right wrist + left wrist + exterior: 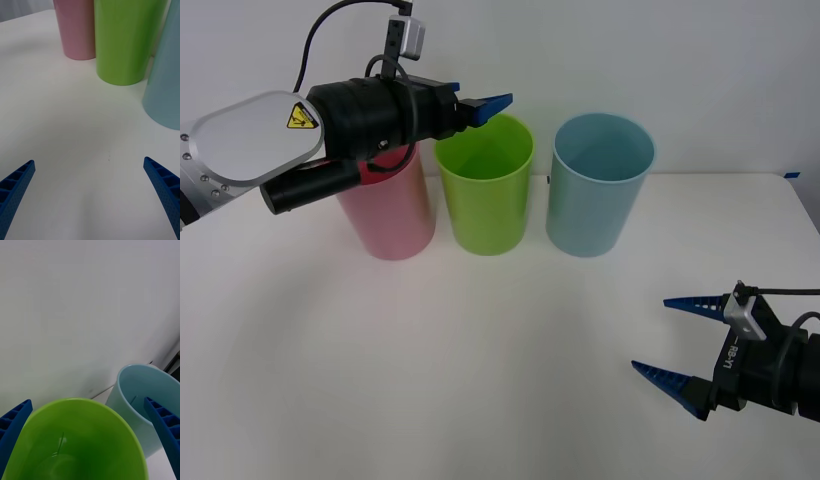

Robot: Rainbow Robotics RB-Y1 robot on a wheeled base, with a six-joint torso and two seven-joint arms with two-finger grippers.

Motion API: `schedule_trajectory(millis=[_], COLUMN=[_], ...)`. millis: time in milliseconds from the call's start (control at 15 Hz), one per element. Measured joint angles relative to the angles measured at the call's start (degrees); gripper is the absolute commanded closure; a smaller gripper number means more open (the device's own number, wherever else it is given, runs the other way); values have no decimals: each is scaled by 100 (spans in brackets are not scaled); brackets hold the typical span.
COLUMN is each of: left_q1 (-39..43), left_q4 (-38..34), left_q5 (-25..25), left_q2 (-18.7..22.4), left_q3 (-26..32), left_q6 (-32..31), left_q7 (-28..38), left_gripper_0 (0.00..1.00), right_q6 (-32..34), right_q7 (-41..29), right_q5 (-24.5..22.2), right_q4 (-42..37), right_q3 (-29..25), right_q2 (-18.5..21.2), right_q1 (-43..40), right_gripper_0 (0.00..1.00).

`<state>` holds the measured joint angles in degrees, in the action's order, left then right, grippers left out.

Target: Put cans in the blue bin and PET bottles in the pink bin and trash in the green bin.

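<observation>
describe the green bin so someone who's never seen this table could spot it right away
On the white table, three tall tapered cups stand in a row along the far edge. The green bin is the middle one, between the pink bin and the blue bin. The open left gripper hovers over its rim.

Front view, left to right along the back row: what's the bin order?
pink bin → green bin → blue bin. The left end effector, open, hovers at the green bin's rim; the right end effector, open, sits low near the table's right edge.
</observation>
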<state>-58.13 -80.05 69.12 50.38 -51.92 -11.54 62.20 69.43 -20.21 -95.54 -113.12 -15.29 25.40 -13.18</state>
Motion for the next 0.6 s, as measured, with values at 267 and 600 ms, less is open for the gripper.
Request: schedule_trajectory(millis=[267, 600], left_q1=[1172, 3249], left_q4=[-1497, -2988], left_q5=[-156, -12], left_q2=[569, 857], left_q3=[1175, 3540], left_q6=[149, -928], left_q7=[-87, -59], left_gripper_0=[0, 0], right_q6=[0, 0], right_q7=[0, 0], right_q5=[0, 0], right_q4=[0, 0], right_q3=[0, 0], right_q2=[0, 0], right_q1=[0, 0], right_gripper_0=[0, 0])
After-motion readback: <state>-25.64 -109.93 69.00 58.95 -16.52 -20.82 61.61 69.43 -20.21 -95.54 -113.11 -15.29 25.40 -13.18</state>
